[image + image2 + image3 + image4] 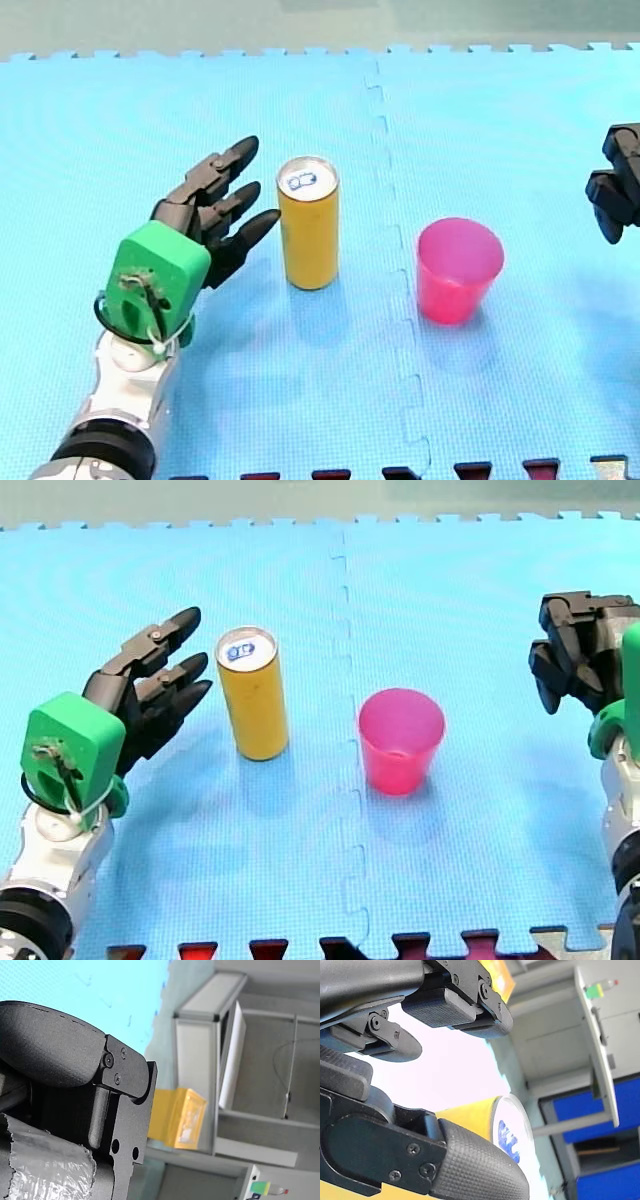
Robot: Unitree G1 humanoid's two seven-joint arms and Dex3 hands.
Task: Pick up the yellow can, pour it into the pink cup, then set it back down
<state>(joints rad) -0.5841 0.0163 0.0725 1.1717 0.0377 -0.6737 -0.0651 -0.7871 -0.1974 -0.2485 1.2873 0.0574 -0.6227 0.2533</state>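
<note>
Approach to yellow can (308,225)
Left hand (207,215), wide and empty, poised just beside it for grasping; right hand (575,645), curled, at mat's (500,400) right edge.

A light blue foam puzzle mat (300,400) covers the work surface, with a toothed seam (385,130) running front to back across it. Red and dark interlocking tabs (200,950) line the mat's near edge, and a grey-green floor strip (200,25) borders its far edge. Beyond the mat stands a grey metal-framed cabinet (195,1055), with a yellow box (182,1117) beside it.
</note>
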